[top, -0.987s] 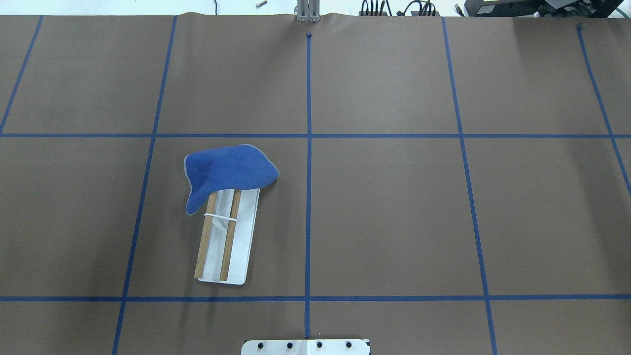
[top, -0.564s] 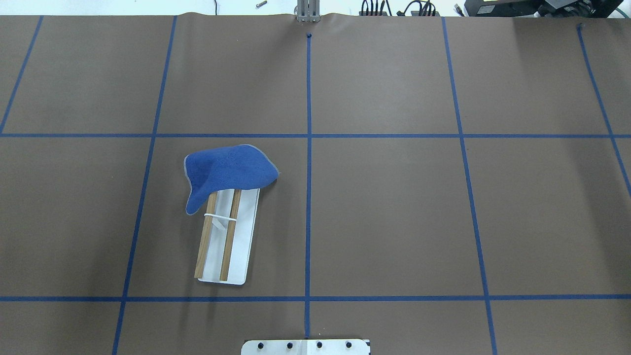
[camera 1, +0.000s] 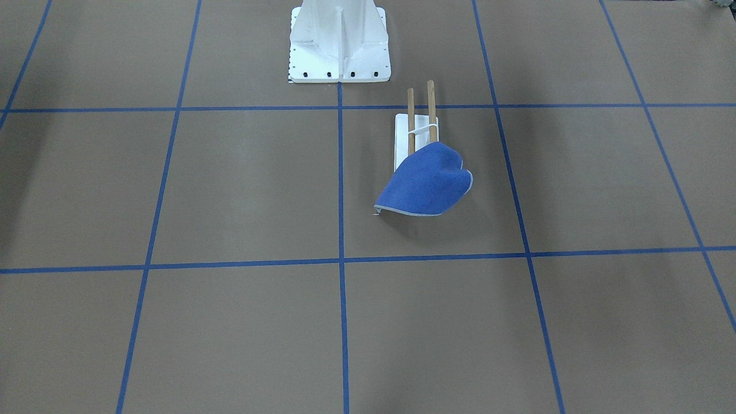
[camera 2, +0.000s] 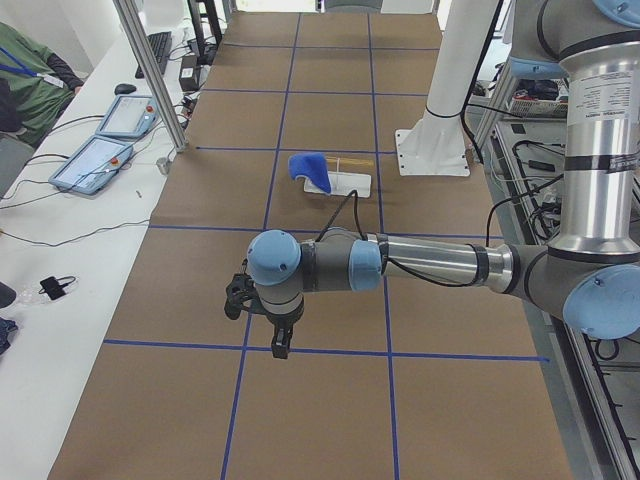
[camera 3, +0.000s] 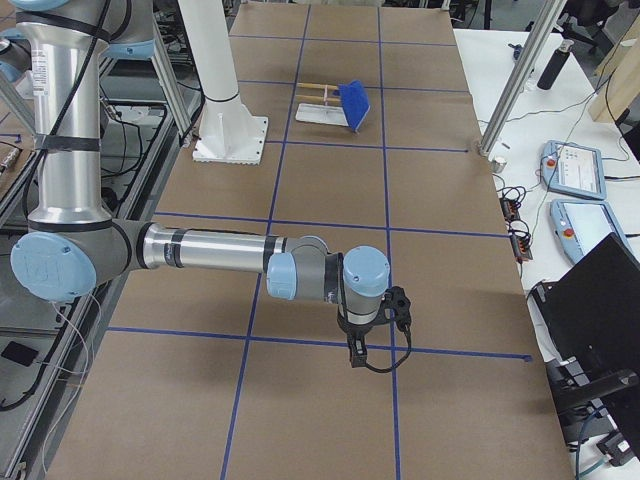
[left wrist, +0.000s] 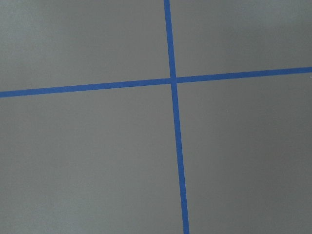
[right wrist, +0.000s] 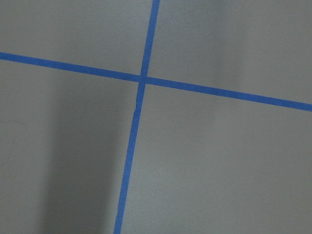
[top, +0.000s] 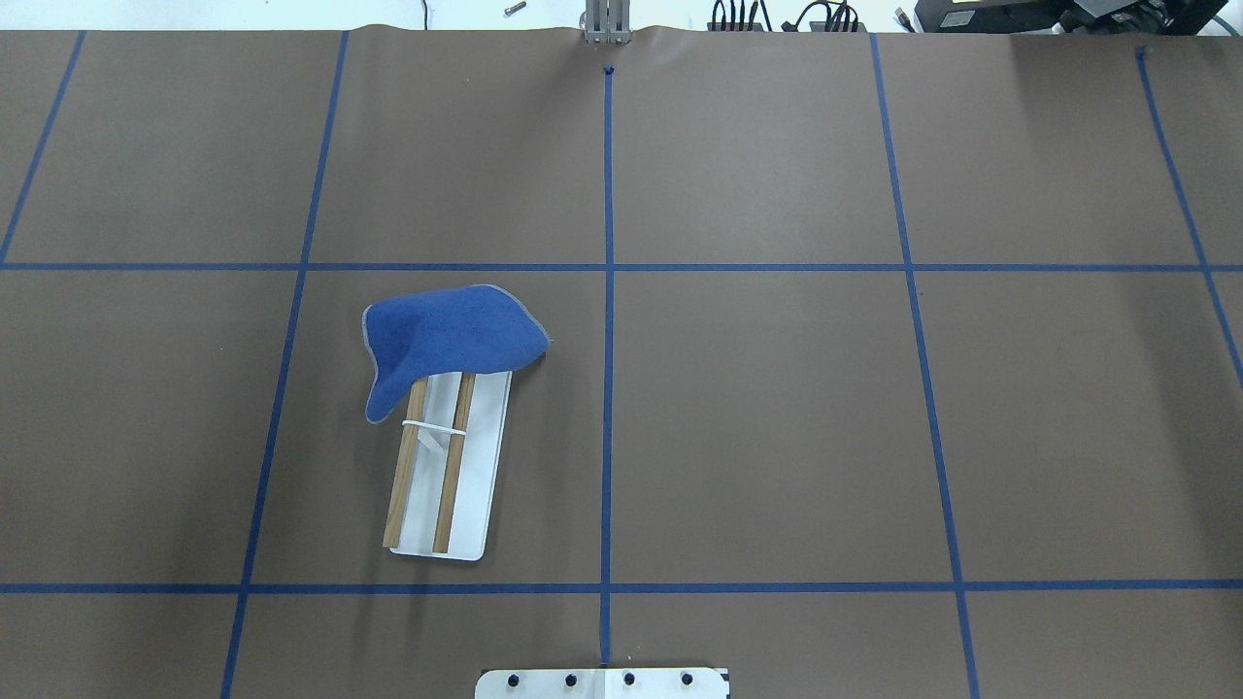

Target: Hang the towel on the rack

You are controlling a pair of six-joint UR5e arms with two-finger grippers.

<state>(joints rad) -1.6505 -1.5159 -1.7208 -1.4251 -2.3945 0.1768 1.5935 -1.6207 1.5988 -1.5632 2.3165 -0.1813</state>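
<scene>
Blue towel lies draped over the rack's far end, covering both wooden bars there, with one corner drooping at its left side. My left pincer and right pincer hang above tape crossings, well apart from it. I cannot tell whether either is spread.

Towel over rack's far end, on table's left half
</scene>
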